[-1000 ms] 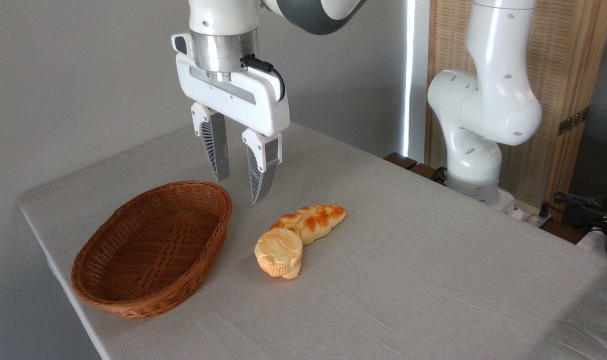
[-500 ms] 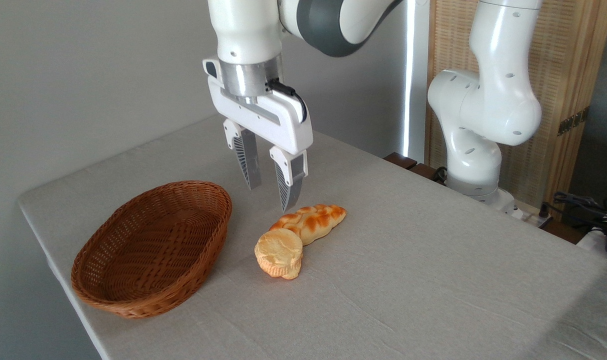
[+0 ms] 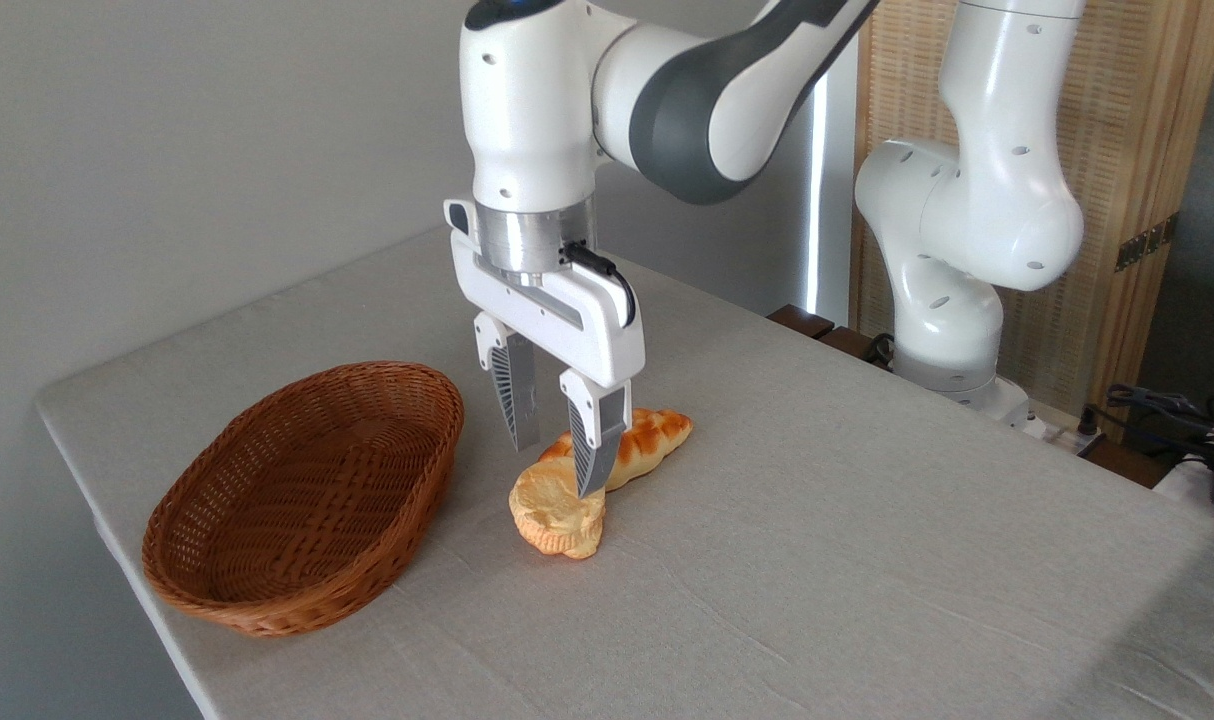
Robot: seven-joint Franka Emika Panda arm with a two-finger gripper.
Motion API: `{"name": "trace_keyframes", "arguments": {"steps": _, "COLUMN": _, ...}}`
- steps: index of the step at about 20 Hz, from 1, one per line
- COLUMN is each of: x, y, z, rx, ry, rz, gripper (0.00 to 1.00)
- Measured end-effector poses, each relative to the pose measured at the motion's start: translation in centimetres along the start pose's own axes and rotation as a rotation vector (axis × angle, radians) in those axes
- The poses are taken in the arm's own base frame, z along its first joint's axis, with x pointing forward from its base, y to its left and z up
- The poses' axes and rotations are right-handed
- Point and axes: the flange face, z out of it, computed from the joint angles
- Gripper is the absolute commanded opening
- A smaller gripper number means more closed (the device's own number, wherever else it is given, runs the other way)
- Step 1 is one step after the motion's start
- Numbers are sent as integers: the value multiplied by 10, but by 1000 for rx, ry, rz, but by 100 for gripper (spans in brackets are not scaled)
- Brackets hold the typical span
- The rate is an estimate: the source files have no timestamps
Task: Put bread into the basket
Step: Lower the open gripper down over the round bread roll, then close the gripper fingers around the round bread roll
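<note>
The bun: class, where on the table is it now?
The bun lies mid-table, right of the basket, against the loaf's near end, under the open hand.

A robotics lab set up as a test station: a white robot arm [image 3: 967,210] is bolted at the far edge of a cloth-covered table [image 3: 817,560] before a bare grey wall [image 3: 167,130]. Loose cables [image 3: 1167,410] trail at right beside a wood-framed woven screen [image 3: 1127,150].

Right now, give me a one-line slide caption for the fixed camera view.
Open gripper descends over the round bun beside the braided loaf; wicker basket waits empty.
</note>
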Motion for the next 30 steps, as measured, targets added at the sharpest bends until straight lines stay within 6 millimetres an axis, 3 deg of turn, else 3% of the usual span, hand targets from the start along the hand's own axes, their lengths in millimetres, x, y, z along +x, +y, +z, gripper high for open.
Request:
{"name": "trace_keyframes", "arguments": {"steps": 6, "x": -7, "y": -10, "z": 10, "rx": 5, "ry": 8, "rz": -10, "gripper": 100}}
{"name": "trace_keyframes", "arguments": {"steps": 14, "x": 1, "y": -13, "z": 38, "rx": 4, "ry": -5, "rz": -5, "gripper": 99}}
{"name": "trace_keyframes", "arguments": {"steps": 15, "x": 2, "y": -13, "z": 40, "rx": 4, "ry": -6, "rz": -4, "gripper": 88}}
{"name": "trace_keyframes", "arguments": {"steps": 17, "x": 3, "y": -14, "z": 41, "rx": 9, "ry": -1, "rz": -3, "gripper": 44}}
{"name": "trace_keyframes", "arguments": {"steps": 18, "x": 4, "y": -14, "z": 41, "rx": 13, "ry": 4, "rz": -2, "gripper": 36}}
{"name": "trace_keyframes", "arguments": {"steps": 30, "x": 6, "y": -13, "z": 40, "rx": 16, "ry": 9, "rz": 1, "gripper": 37}}
